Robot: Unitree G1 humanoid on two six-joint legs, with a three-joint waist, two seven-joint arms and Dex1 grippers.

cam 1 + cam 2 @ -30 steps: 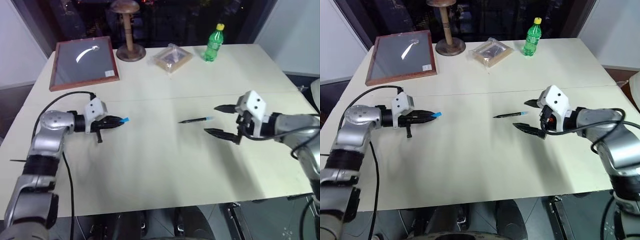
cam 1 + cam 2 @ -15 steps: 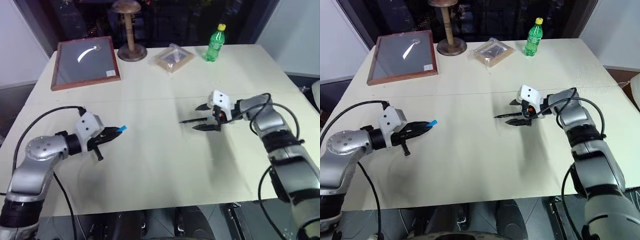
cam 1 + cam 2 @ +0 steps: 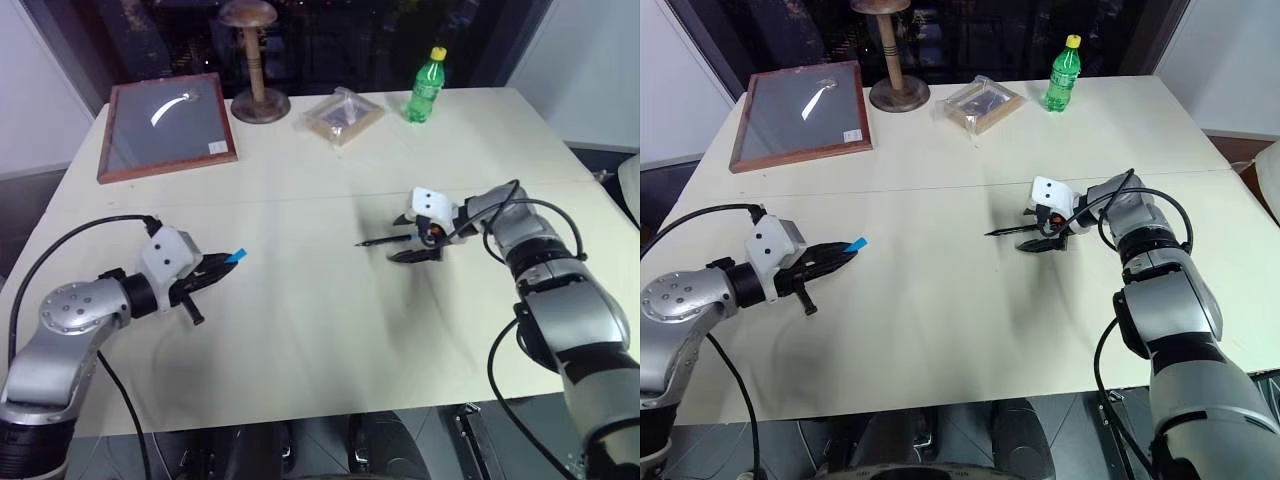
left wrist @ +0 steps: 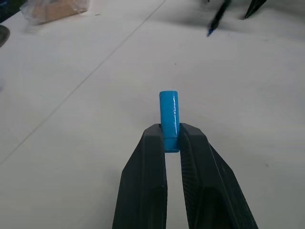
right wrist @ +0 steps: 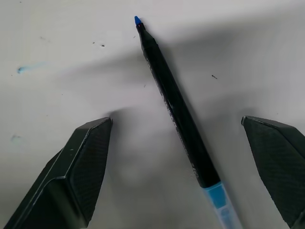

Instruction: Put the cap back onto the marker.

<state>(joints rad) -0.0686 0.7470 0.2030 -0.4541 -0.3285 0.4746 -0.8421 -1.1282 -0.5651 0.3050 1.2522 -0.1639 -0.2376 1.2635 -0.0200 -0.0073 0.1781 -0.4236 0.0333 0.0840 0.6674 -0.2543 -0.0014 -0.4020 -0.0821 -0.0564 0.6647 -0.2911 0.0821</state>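
Marker (image 5: 178,112) lies flat on table (image 3: 320,330) btwn wide-open right gripper (image 3: 413,237) fingers, long axis running along the gap w/ tip pointing away; left gripper (image 4: 171,139), well apart, pinches cap (image 4: 169,119).

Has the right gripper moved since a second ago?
Yes. The right gripper has come in toward the table's middle and now straddles the marker, jaws open; before, it was off the marker's blue end.
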